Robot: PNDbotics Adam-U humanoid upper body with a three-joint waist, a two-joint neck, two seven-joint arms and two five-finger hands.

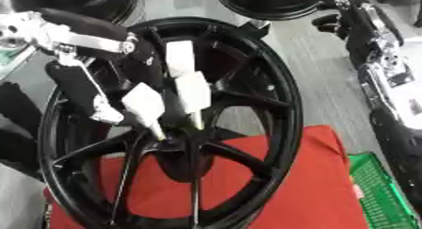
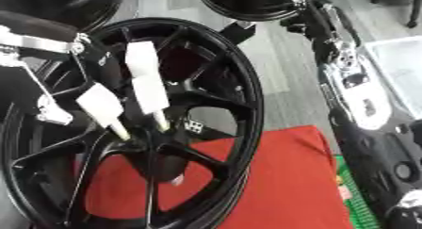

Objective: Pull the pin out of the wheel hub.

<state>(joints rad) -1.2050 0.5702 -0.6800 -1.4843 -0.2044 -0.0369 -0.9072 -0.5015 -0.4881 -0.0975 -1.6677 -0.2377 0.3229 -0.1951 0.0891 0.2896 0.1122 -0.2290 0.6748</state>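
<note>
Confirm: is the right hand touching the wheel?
No. Only the left hand is at the wheel, its white-tipped fingers pointing down at the hub; the right arm sits off to the side, hand away from the wheel.

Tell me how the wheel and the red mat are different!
The wheel is black; the mat is red. The wheel lies face up, with spokes and gaps you can see through; the mat lies flat and solid. The left robot hand reaches into the wheel, not the mat. The wheel rests on the mat.
</note>
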